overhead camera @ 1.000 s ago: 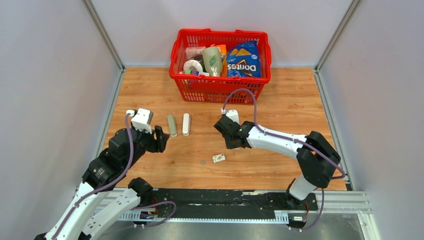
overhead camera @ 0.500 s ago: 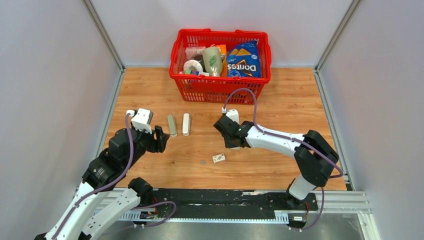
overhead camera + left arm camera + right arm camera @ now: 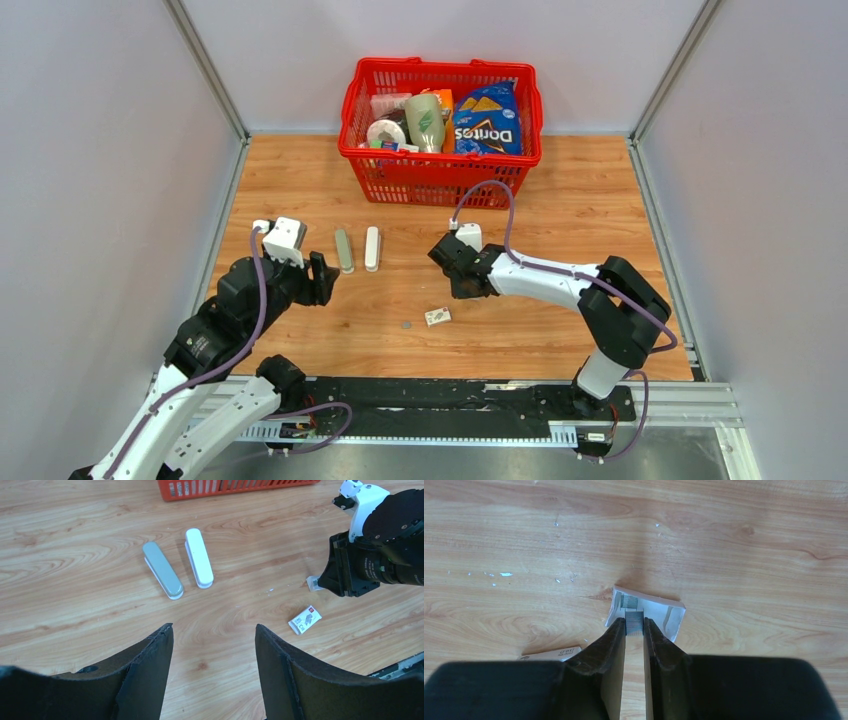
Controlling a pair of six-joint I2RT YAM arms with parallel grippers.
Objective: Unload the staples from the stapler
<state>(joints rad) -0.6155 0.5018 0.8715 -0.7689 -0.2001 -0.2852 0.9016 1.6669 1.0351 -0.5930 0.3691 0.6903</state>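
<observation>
While the left gripper [image 3: 214, 628] waits with its fingers apart, the right gripper [image 3: 634, 621] has hardly moved, clamped on a small grey staple strip [image 3: 634, 628] over a white tray [image 3: 670, 615]. Farther off, the white stapler [image 3: 199, 557] lies on the table beside a grey-green bar [image 3: 162, 570], so the staples look to be out.

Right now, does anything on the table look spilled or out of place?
Yes. Small pale specks lie scattered on the wooden table left of the white tray, in the right wrist view. They look like spilled bits, too small to identify.
</observation>
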